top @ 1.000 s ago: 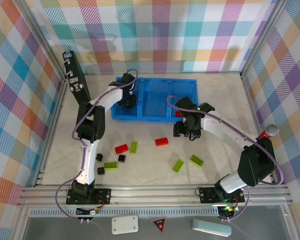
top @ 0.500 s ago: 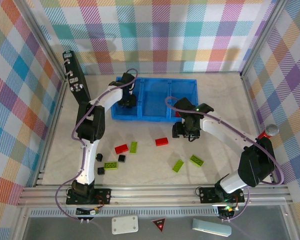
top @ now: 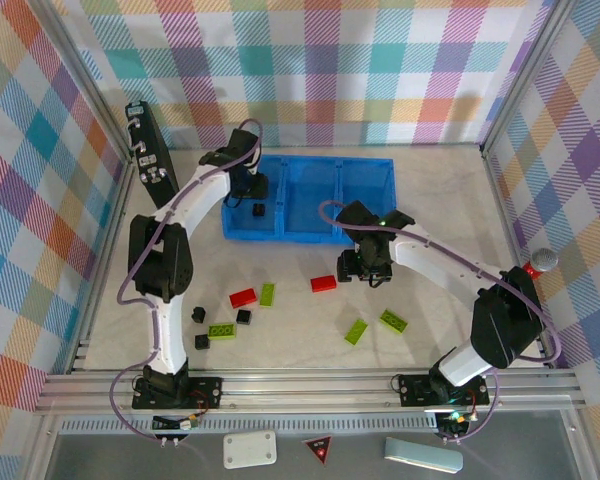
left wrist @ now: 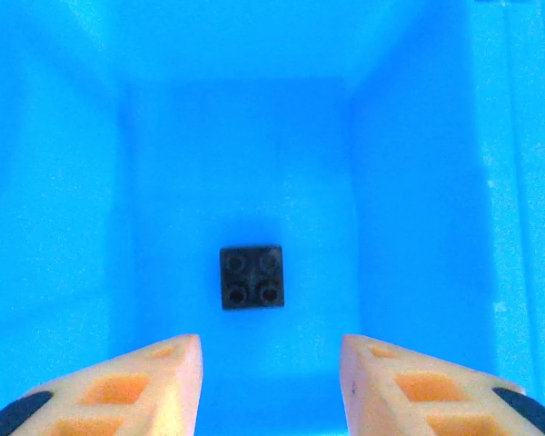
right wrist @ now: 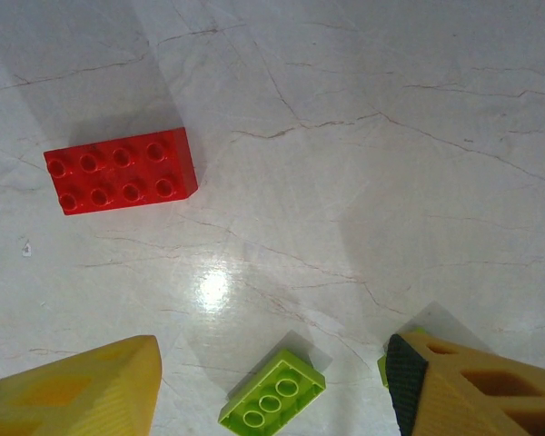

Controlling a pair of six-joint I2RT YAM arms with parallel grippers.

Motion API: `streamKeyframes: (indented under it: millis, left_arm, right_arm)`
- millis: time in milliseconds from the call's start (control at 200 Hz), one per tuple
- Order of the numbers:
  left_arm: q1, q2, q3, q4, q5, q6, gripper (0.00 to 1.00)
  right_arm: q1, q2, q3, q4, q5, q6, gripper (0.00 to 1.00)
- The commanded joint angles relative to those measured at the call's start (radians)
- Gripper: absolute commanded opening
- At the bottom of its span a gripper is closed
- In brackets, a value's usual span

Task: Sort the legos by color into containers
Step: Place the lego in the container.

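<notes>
Found left jaws spread, empty, with black brick (left wrist: 252, 277) on tray (left wrist: 418, 182) floor just ahead between them. Found right jaws spread, empty, over tabletop (right wrist: 363, 200): green brick (right wrist: 272, 391) between tips, red brick (right wrist: 121, 170) ahead-left.

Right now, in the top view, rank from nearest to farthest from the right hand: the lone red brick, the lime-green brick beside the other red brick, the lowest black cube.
1. Lone red brick, just left of the right hand.
2. Lime-green brick, farther left, beside the other red brick.
3. Black cube, far left, lowest.
</notes>
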Motion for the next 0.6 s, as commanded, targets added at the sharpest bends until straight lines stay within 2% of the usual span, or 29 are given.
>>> streamKeyframes:
  millis: [0, 245, 595]
  left_arm:
    - [0.006, -0.082, -0.063, -0.059, 0.02, -0.012, 0.44]
    - [0.007, -0.222, -0.184, -0.113, 0.012, 0.011, 0.44]
    - [0.012, -0.423, -0.304, -0.211, -0.025, 0.062, 0.47]
  right_arm:
    - [0.014, 0.012, 0.009, 0.001, 0.006, 0.027, 0.68]
    - [0.058, 0.078, 0.031, 0.027, -0.001, 0.029, 0.68]
    - [0.119, 0.259, 0.172, 0.056, -0.011, 0.018, 0.68]
